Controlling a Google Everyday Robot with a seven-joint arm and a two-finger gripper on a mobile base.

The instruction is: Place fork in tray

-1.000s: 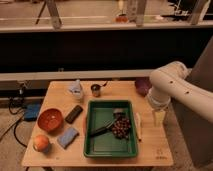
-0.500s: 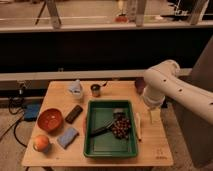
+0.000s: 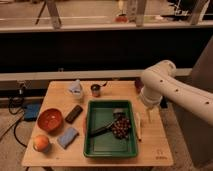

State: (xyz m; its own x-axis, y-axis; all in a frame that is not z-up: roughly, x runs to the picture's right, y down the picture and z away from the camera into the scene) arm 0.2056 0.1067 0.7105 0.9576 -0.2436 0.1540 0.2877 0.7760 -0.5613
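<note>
The white arm reaches in from the right, and its pincer points down over the tabletop, near the right edge. Whether the pincer is spread or pressed together cannot be told, and it is not clear that it holds anything.

Just to the left of the pincer, a pale thin fork lies flat on the wood. It runs along the outside of the right rim of the green tray, not inside it.

Further left, inside the tray, sit a dark clump that looks like grapes and a dark utensil lying slantwise.

Beyond the tray, up and to the left of the pincer, stand a small cup and a blue-and-white packet.

Well apart on the far left are a dark bar, a red bowl, a blue sponge and an orange fruit.

The arm's bulky elbow hangs over the back right corner and hides what is under it.
</note>
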